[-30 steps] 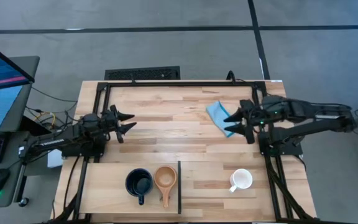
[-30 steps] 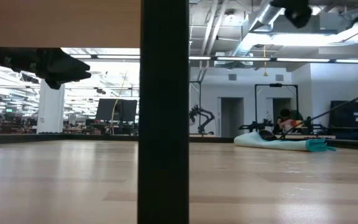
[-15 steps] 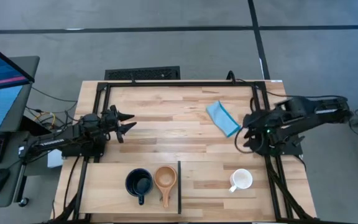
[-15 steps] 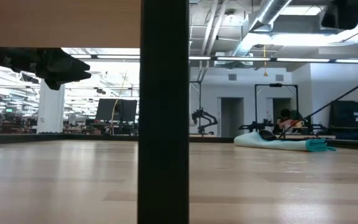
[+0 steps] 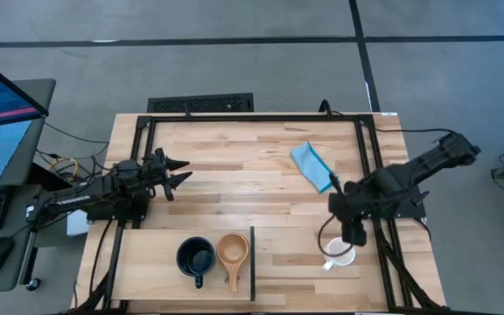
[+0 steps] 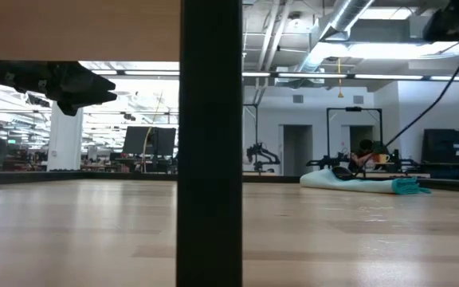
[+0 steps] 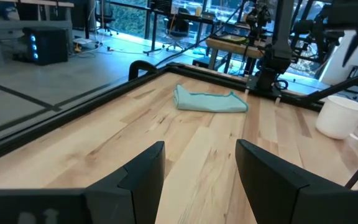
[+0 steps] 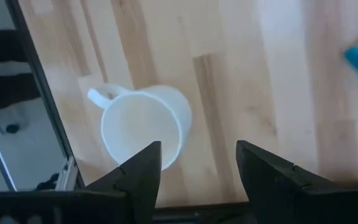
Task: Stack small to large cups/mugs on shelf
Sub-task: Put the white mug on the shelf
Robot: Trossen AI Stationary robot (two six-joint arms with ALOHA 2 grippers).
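Room: we see a grey floor crossed by dark lines around a striped butcher-block surface (image 5: 234, 166) framed in black rails; the low view looks across it into a lit workshop with doors and ducting. No brand, label or legible writing shows on any item we list.

Landmark: the shelf (image 5: 147, 262), a pale plain board with a thin dark upright edge (image 5: 252, 262), lies at the surface's near side.

On the shelf: the black mug (image 5: 195, 257), and just beside it, nearer the upright edge, the tan wooden cup (image 5: 233, 251) with its long handle. Both stand upright and unstacked.

Off the shelf, past the upright edge: the white mug (image 5: 339, 254), upright on the bare surface, mouth up, handle (image 8: 98, 96) out to one side.

Farther back than the white mug: a folded light-blue cloth (image 5: 311, 166), flat on the surface.

Right claw (image 5: 350, 234): hangs directly above the white mug, pointing down; fingers (image 8: 143, 168) spread wide, gripping nothing, not touching the mug.

Left claw (image 5: 180, 172): held above the surface, beyond the shelf's black-mug end and well apart from it; fingers (image 7: 143, 173) parted, empty.
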